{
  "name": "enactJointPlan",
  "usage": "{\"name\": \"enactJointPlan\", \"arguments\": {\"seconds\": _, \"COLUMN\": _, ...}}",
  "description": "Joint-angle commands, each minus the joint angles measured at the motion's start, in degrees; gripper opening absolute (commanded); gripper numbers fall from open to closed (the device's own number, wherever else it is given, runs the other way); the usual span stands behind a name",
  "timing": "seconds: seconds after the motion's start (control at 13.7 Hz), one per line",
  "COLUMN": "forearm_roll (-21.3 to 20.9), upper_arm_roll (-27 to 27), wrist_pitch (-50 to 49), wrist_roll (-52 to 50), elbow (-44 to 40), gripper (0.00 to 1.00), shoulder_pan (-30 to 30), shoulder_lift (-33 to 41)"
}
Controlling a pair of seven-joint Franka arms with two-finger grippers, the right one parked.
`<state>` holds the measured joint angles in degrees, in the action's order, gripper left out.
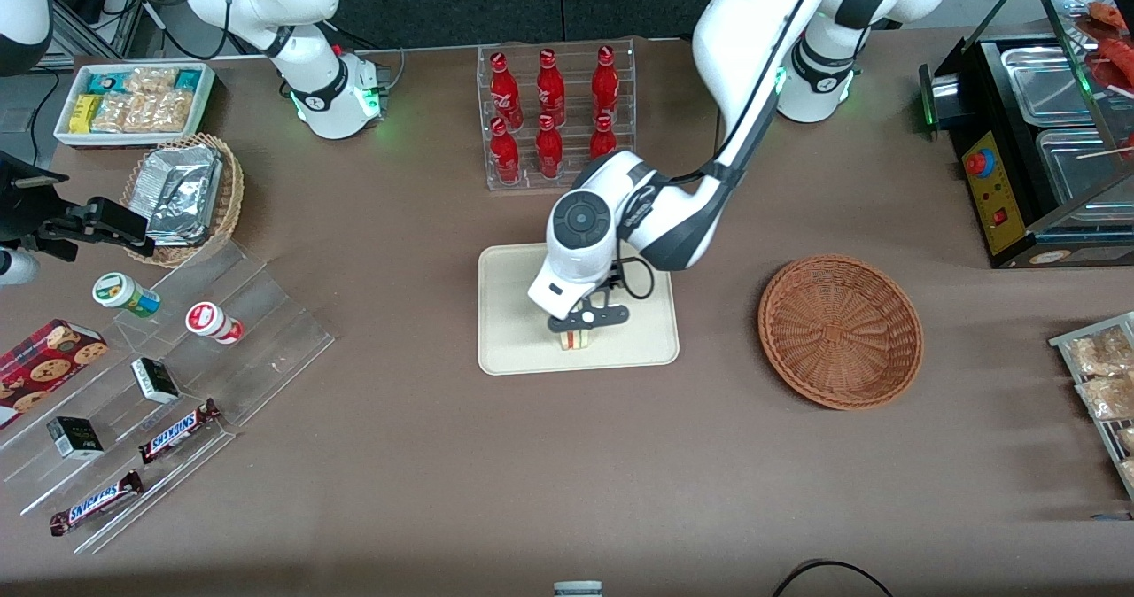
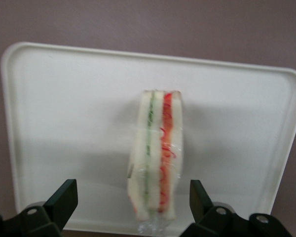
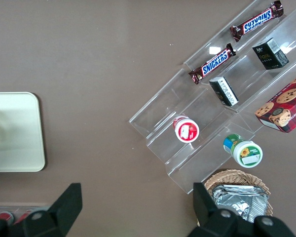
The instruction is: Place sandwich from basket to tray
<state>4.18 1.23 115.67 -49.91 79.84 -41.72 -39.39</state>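
The sandwich (image 1: pixel 576 341) stands on its edge on the cream tray (image 1: pixel 514 349), near the middle. In the left wrist view the sandwich (image 2: pixel 157 163) shows pale bread with a green and a red-orange layer under clear wrap, resting on the tray (image 2: pixel 64 108). My left gripper (image 2: pixel 132 186) is open; its black fingers (image 2: pixel 64 197) stand well apart on either side of the sandwich with gaps to both. In the front view the gripper (image 1: pixel 580 329) hovers just above the sandwich. The reddish-brown basket (image 1: pixel 840 331) lies empty beside the tray, toward the working arm's end.
A rack of red bottles (image 1: pixel 554 114) stands farther from the front camera than the tray. Toward the parked arm's end are a clear stepped display (image 1: pixel 177 376) with snacks, a tan basket of foil packets (image 1: pixel 186 194) and a white snack bin (image 1: pixel 133 101). A food warmer (image 1: pixel 1036 145) sits at the working arm's end.
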Motion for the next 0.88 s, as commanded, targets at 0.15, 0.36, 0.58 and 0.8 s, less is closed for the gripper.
{"name": "enactJointPlan", "arguments": {"seconds": 0.15, "forearm_roll": -0.4, "upper_arm_roll": -1.31, "wrist_pitch": -2.73, "wrist_roll": 4.98, "elbow": 3.46, "gripper": 1.0, "shoulder_pan": 5.14, "shoulder_lift": 5.54}}
{"name": "enactJointPlan", "arguments": {"seconds": 0.36, "forearm_roll": 0.13, "upper_arm_roll": -1.23, "wrist_pitch": -2.99, "wrist_roll": 11.74, "elbow": 7.42, "gripper": 1.0, "shoulder_pan": 10.06, "shoulder_lift": 8.97}}
{"name": "enactJointPlan", "arguments": {"seconds": 0.58, "forearm_roll": 0.48, "upper_arm_roll": -1.14, "wrist_pitch": -6.05, "wrist_roll": 18.86, "elbow": 8.05, "gripper": 1.0, "shoulder_pan": 15.25, "shoulder_lift": 10.82}}
{"name": "enactJointPlan", "arguments": {"seconds": 0.8, "forearm_roll": 2.85, "upper_arm_roll": -1.31, "wrist_pitch": -9.57, "wrist_roll": 27.3, "elbow": 8.13, "gripper": 1.0, "shoulder_pan": 19.47, "shoulder_lift": 12.49}}
